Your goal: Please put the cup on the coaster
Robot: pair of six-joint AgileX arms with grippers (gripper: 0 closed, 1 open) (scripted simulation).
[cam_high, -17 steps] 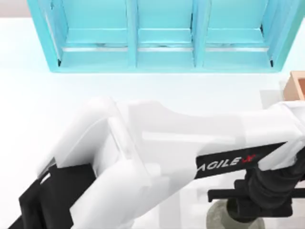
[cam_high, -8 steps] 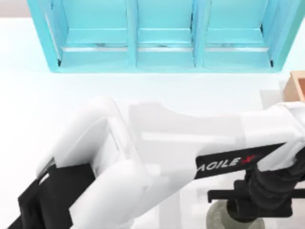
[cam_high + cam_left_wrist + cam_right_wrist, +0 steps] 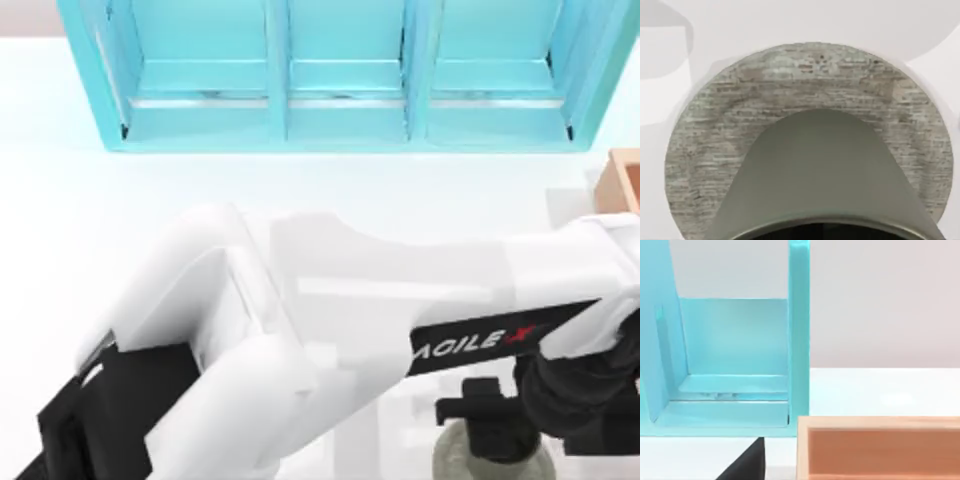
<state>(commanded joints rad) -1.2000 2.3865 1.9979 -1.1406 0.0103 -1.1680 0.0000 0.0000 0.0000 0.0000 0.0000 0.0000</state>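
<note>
Judging from the left wrist view, the cup (image 3: pixel 815 175) stands released over the coaster (image 3: pixel 790 100), its olive-grey wall standing in front of the speckled disc and its dark mouth nearest the camera. Seen from above, the left gripper (image 3: pixel 505 440) is found at the near edge of the bench (image 3: pixel 60 200), towards the right corner, with the coaster (image 3: pixel 450 462) showing under it. The jaws have just parted, letting go of the cup.

The cup is judged to be light, stiff and smooth-walled, with no handle, so a hold across the wall just below the rim is thought best. A matte surface should give fair friction, yet a light hollow cylinder tips easily, so it is best lowered upright and centred. The coaster looks flat and wider than the cup, so some margin is allowed.

Farther back, the left arm (image 3: pixel 300 300) spans the bench. An orange box (image 3: pixel 880 447) lies at the right edge, and a turquoise rack (image 3: pixel 340 80) stands along the far edge. The right arm is parked near that box.
</note>
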